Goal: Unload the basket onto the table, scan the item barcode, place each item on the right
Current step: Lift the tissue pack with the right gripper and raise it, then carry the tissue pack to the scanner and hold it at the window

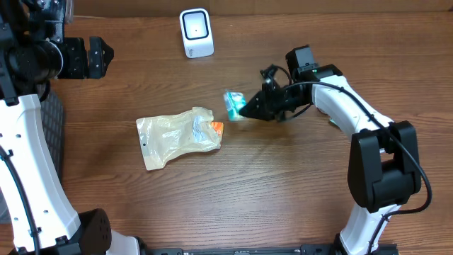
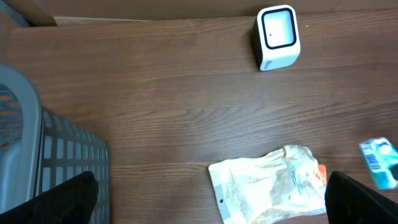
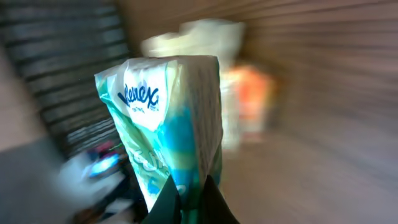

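**Overhead:** right hand (image 1: 245, 108) pinched shut on tissue pack (image 1: 233, 103), just right of pouch (image 1: 180, 133), well short of scanner (image 1: 196, 32). Left hand (image 1: 105, 58) spread wide, empty.
Step, judged: carrying to scanner. Next move calls for turning the barcode face to its window.

**Left wrist:** no legible writing on scanner.

**Right wrist:** pack reads "Kleenex"; no barcode visible.

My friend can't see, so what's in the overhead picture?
The right fingers grip a small tissue pack near the middle of a wooden table. A crumpled plastic bag lies beside it, a white scanner stands at the far edge, and the left fingers are open.
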Action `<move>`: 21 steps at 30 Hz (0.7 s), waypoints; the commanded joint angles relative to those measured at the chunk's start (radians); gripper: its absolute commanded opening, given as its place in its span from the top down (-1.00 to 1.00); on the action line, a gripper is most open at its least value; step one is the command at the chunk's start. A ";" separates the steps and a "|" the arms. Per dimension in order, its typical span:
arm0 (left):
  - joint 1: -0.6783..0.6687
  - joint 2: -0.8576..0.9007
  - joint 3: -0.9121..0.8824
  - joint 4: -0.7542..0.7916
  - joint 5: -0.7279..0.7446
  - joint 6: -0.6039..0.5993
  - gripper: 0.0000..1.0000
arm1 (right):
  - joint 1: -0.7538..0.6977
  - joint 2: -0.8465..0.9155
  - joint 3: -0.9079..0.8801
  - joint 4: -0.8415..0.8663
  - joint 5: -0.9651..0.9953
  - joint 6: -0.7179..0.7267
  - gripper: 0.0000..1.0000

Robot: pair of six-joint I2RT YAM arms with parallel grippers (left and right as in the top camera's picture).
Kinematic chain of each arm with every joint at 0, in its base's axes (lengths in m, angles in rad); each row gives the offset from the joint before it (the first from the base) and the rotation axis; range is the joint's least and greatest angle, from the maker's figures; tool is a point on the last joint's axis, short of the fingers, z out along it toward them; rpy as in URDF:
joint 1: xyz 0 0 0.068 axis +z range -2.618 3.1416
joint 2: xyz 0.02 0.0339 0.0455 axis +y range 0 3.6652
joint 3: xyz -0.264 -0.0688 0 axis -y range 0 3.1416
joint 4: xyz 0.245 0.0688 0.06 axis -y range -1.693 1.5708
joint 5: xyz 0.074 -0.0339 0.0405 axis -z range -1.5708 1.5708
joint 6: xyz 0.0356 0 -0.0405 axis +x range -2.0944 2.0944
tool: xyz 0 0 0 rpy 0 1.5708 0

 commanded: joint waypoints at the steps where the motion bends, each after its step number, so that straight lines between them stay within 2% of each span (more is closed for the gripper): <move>1: 0.003 -0.003 0.000 0.002 0.011 0.014 -0.99 | 0.006 -0.027 0.005 -0.006 0.266 -0.005 0.92; 6: 0.003 -0.003 0.000 0.002 0.011 0.014 -0.99 | 0.014 -0.026 0.100 -0.105 0.363 -0.011 0.92; 14: 0.003 -0.003 0.000 0.002 0.011 0.014 -0.99 | 0.105 0.013 0.504 -0.307 0.732 -0.011 0.92; 18: 0.003 -0.003 0.000 0.002 0.011 0.014 -1.00 | 0.155 0.099 0.737 -0.314 0.882 -0.047 0.92; 21: 0.003 -0.003 0.000 0.002 0.011 0.014 -0.99 | 0.203 0.144 0.803 -0.225 1.083 -0.084 0.92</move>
